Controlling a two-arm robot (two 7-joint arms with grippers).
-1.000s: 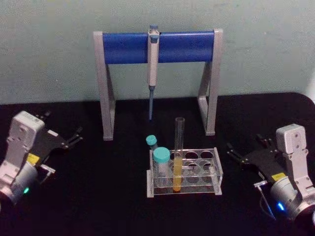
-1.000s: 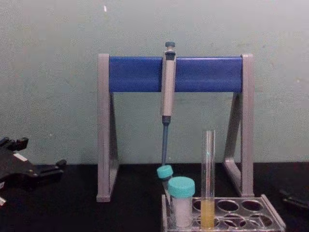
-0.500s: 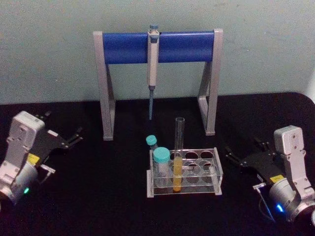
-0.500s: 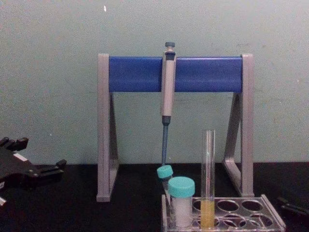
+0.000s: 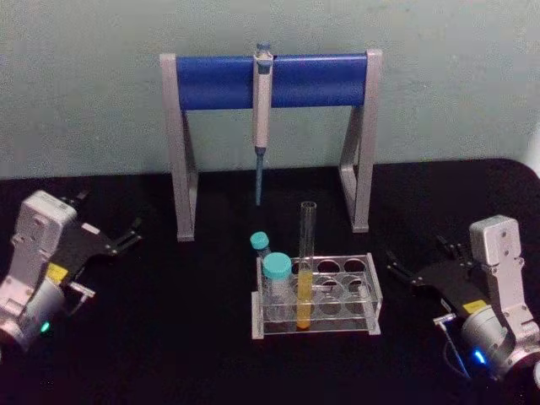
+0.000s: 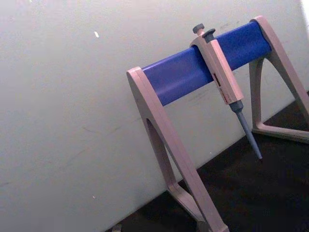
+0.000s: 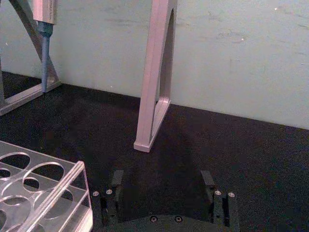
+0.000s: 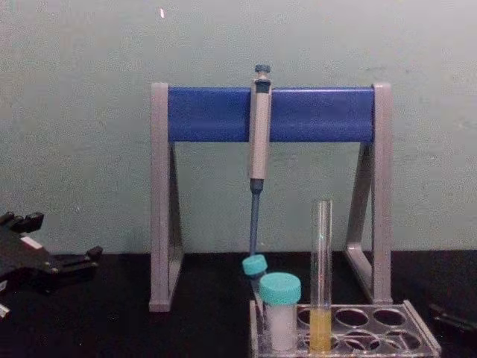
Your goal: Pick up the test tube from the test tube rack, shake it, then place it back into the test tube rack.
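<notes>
Right gripper (image 5: pixel 403 272) fingers (image 7: pixel 208 180) are being held apart and empty, beside the test tube rack (image 5: pixel 371 291), presumably for approach. The test tube (image 5: pixel 305 263) is standing upright in a front hole. Left gripper (image 5: pixel 126 237) is parked open, well apart.

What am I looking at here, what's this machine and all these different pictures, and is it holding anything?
It is a robot with two arms, each ending in a grasping tool. One picture looks down from its head, one looks across from its chest, and two come from cameras on its wrists. The left tool and the right tool are held open above the black table, at either side, holding nothing. Between them stands a clear test tube rack. In it, a tall test tube with yellow liquid stands upright, next to two teal-capped vials. Behind, a pipette hangs from a grey-and-blue stand.
</notes>
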